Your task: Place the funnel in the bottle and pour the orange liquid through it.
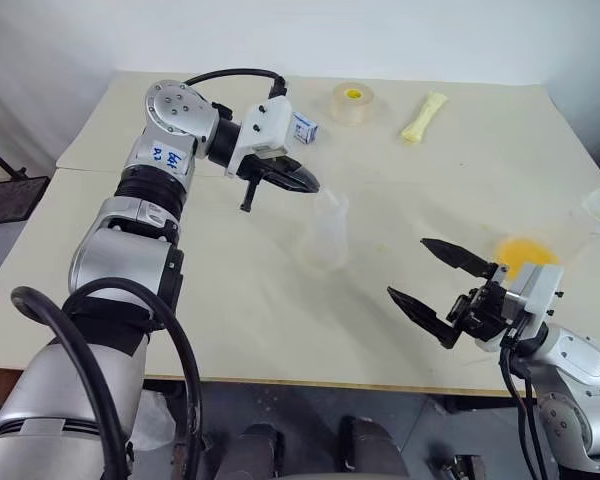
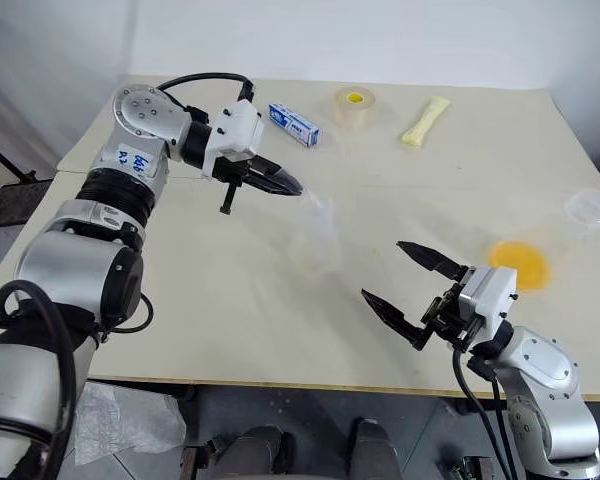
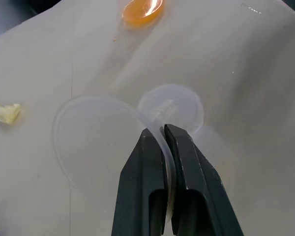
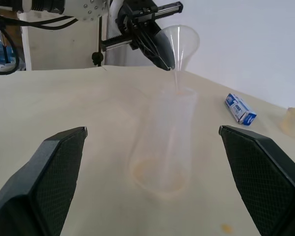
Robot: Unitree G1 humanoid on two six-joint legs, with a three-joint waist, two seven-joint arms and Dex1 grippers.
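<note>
- I see the pale table (image 1: 230, 330) spread across the whole workspace, with a seam running across it on my left side.
- My left gripper (image 1: 298, 181) reaches in over the middle of the table, its fingers pinched together on the rim of the funnel (image 4: 178, 42). The left wrist view shows the two black fingers (image 3: 184, 162) clamped on the thin clear edge.
- My right gripper (image 1: 430, 285) hangs low near the front edge of the table, jaws spread wide with nothing between them, pointed toward the bottle.
- The bottle (image 1: 326, 235) stands upright near the middle of the table, between my two grippers and closer to the left one. It is clear, and I can only make out a faint tint at its base in the right wrist view.
- The funnel is held just above the bottle's mouth, cone upward, with its thin stem pointing down into the neck opening; I cannot tell whether the stem touches the rim.
- The orange liquid (image 2: 521, 262) sits in a tall clear cup on the table's right side, beyond my right gripper and well apart from the bottle.
- The clear round rim of that cup (image 2: 590, 209) shows just beyond the orange liquid, near the right edge.
- A tape roll (image 1: 352, 103) with a yellow centre lies at the far side.
- A pale yellow packet (image 1: 424, 116) lies to the right of the tape roll.
- A small blue and white box (image 2: 294, 125) lies to the left of the tape roll, near my left wrist.
</note>
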